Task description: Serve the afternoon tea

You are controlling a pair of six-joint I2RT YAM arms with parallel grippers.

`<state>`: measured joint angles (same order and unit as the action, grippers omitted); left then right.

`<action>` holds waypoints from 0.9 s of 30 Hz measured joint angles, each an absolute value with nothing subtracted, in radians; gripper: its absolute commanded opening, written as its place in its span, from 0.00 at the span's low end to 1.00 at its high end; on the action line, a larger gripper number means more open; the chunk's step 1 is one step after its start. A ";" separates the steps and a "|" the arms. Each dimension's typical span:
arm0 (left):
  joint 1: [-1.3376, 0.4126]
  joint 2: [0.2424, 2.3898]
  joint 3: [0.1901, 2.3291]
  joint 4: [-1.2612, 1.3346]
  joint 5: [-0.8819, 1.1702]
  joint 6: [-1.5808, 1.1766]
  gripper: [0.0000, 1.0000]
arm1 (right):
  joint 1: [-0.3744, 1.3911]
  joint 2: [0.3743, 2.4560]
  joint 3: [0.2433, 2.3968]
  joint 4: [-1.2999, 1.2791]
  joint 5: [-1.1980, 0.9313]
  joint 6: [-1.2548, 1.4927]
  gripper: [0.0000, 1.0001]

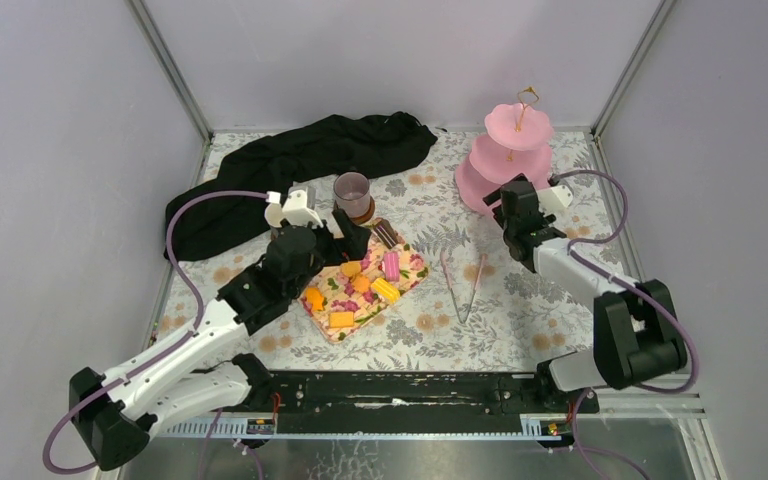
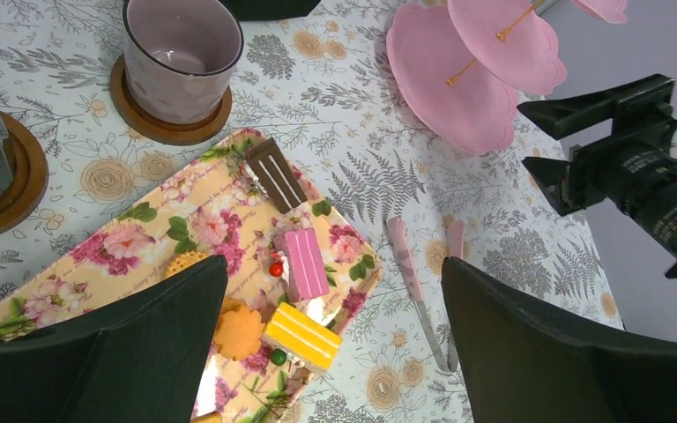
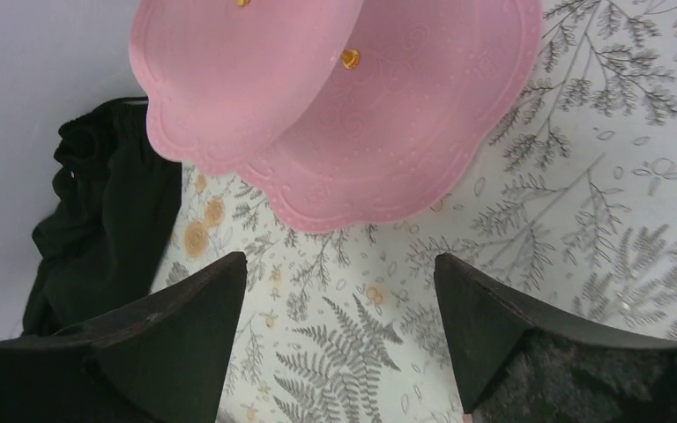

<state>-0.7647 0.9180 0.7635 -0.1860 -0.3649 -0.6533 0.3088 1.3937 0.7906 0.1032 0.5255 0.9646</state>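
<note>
Nothing readable is showing: no words, brands or numbers. The worktop [image 1: 520, 300] covering and the floral tray [image 2: 203, 220] are carrying only printed flowers and ferns.

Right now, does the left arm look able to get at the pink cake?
Probably yes. The left end effector hangs open above and to the left of the pink cake, which shows between its jaws in the wrist view, with nothing over it. The yellow cake lies close by, so the descent needs care.

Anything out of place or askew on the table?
The black cloth lies crumpled in the far left corner, odd on a laid table. The floral tray sits diagonal to the table edge. Nothing looks spilled.
</note>
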 measured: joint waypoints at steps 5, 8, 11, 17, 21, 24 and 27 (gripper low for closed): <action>-0.765 0.893 0.744 -0.174 -0.371 -0.638 0.97 | 0.267 1.497 0.808 0.193 0.452 0.987 0.82; -0.765 0.892 0.744 -0.171 -0.375 -0.630 0.97 | 0.253 1.546 0.827 0.233 0.423 0.997 0.80; -0.765 0.891 0.743 -0.167 -0.375 -0.621 0.96 | 0.241 1.571 0.833 0.286 0.398 1.004 0.79; -0.765 0.877 0.722 -0.150 -0.378 -0.608 0.95 | 0.218 1.591 0.833 0.374 0.371 1.021 0.77; -0.763 0.873 0.712 -0.148 -0.378 -0.600 0.95 | 0.207 1.597 0.823 0.449 0.352 1.044 0.76; -0.762 0.868 0.699 -0.143 -0.378 -0.596 0.94 | 0.195 1.626 0.823 0.494 0.347 1.055 0.74; -0.761 0.867 0.691 -0.143 -0.377 -0.596 0.93 | 0.185 1.669 0.828 0.513 0.345 1.061 0.72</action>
<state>-0.7609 0.8673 0.6910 -0.1429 -0.3775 -0.5961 0.1852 1.6691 0.8276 0.5133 0.3454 1.0611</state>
